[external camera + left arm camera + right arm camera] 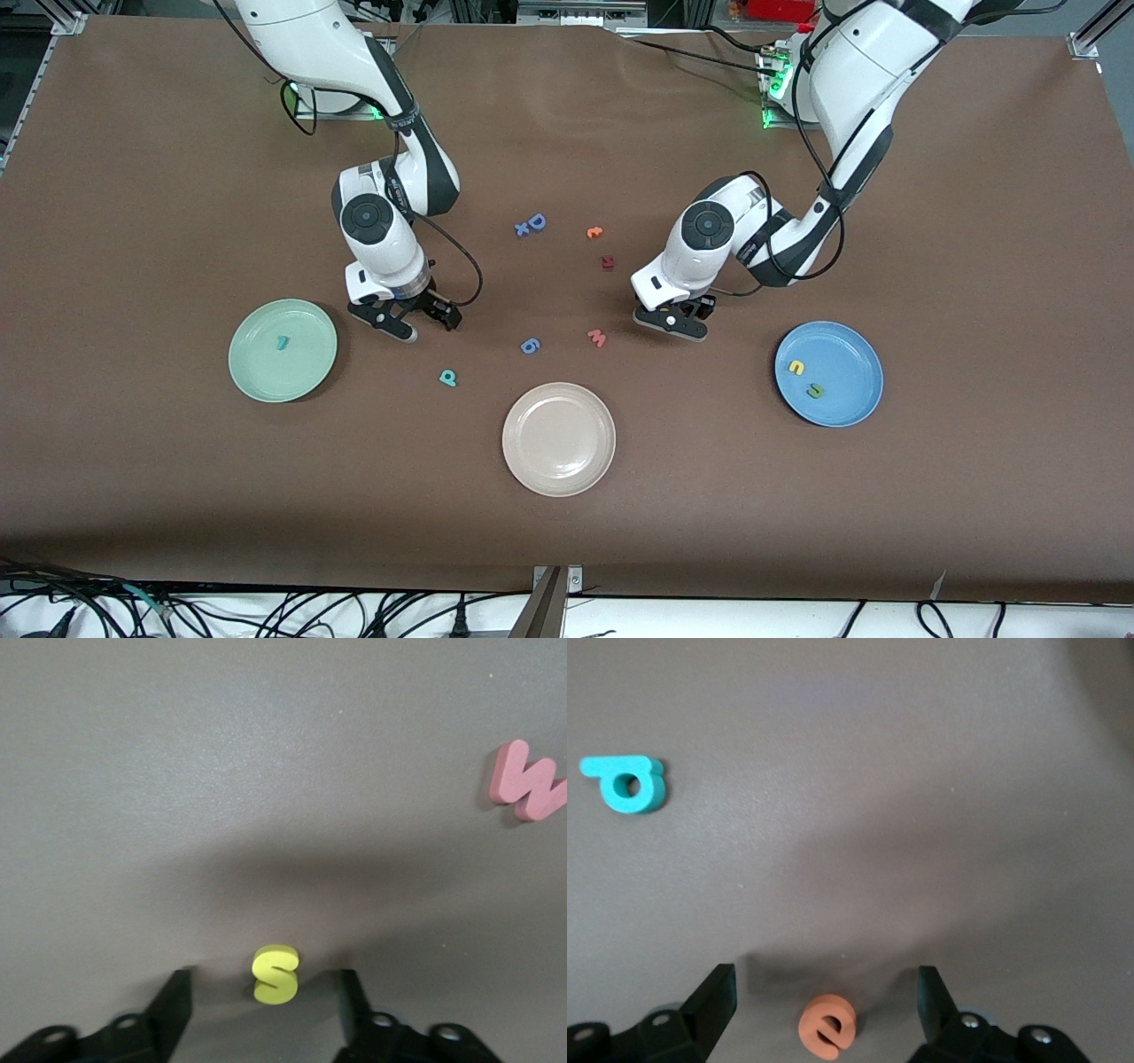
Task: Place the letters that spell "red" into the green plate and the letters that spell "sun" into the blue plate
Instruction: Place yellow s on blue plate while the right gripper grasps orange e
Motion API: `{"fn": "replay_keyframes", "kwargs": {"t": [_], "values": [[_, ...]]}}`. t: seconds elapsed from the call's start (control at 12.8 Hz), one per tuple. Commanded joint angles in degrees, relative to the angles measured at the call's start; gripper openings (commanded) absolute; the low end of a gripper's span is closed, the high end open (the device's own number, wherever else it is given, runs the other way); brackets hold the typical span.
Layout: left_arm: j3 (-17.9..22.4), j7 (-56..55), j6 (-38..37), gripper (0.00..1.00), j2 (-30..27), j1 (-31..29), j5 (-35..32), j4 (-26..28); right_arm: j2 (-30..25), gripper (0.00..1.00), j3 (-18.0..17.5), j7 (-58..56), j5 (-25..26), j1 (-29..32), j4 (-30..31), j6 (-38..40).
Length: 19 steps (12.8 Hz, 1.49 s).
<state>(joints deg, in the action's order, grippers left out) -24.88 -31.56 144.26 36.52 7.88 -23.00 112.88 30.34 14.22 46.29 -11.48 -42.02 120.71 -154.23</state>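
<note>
Now the yellow "s" (275,974) lies on the table between the left gripper's (266,1001) spread fingers, untouched, while the right gripper (824,997) (also wide) straddles the orange "e" (827,1026).

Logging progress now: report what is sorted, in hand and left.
Done: r in green plate; u and n in blue plate. In hand: left gripper open around s, right gripper open around e. Left: d.
</note>
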Motion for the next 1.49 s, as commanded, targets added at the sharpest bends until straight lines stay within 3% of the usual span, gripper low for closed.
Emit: {"fn": "replay_keyframes", "kwargs": {"t": [0.0, 0.16, 0.23, 0.39, 0.55, 0.7, 0.94, 1.41], "values": [[-0.2, -2.5, 1.0, 0.27, 0.7, -0.2, -2.1, -0.3, -1.9, 0.88, -0.7, 1.0, -0.8, -0.5, 2.2, -1.1], [-0.2, -2.5, 0.7, 0.04, 0.1, -0.6, -2.1, -0.5, -1.8, 0.79, -0.8, 1.0, -0.7, -0.5, 2.2, -1.1], [-0.3, -1.8, 0.5, 0.02, -0.3, -1.3, -2.1, -0.6, -1.8, 0.72, -0.8, 1.0, -0.7, -0.5, 2.2, -1.0], [-0.4, -1.6, -0.8, 0.02, -1.8, -2.5, -2.1, -0.8, -1.7, 0.54, -0.8, 1.0, -0.7, -0.5, 2.2, -0.8], [-0.6, -1.4, -5.0, 0.02, -2.8, -3.6, -1.7, -2.9, -1.7, 0.45, -0.8, 1.1, -0.8, -0.5, 2.2, -0.6], [-1.8, 4.6, -9.9, 0.02, -3.0, -6.2, -1.3, -5.5, -1.6, 0.41, -0.8, 1.4, -0.7, -0.5, 2.2, -0.6], [-6.3, 19.3, -11.7, 0.02, -3.0, -16.1, 3.6, -6.7, -1.3, 0.34, -0.8, 1.7, -0.7, -0.7, 2.2, -0.6], [-6.9, 42.6, -13.7, 0.04, -2.3, -29.4, 4.5, -6.7, -0.9, 0.27, -0.8, 1.2, -0.7, -0.8, 1.8, -0.6]]}}
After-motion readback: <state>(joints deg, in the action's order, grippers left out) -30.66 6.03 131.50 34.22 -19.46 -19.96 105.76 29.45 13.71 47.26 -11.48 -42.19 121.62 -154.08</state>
